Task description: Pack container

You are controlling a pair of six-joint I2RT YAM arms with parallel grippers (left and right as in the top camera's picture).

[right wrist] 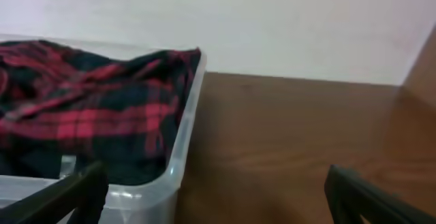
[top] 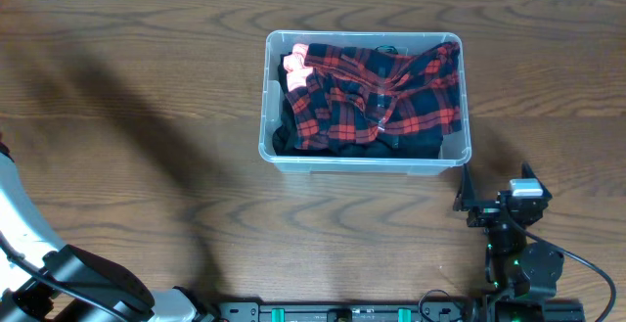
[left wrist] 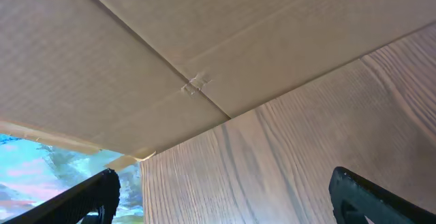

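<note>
Two open grippers, neither holding anything, frame this moment. The right gripper (right wrist: 218, 203) has its fingers spread wide and hovers above the table (top: 147, 116), just off the near right corner of the container (top: 362, 163). The left gripper (left wrist: 228, 200) also has its fingers apart, well away beside a cardboard sheet (left wrist: 170, 47). The container stands at the far middle of the table, filled with a red-and-black plaid garment (top: 377, 92) over dark cloth, with something pink (top: 293, 63) at its far left corner. The plaid heaps up to the rim at the right side, so the packing likely needs tucking. The right arm would do best to rise first, come in from above and press the cloth down inside the wall, without shoving the light tub.
</note>
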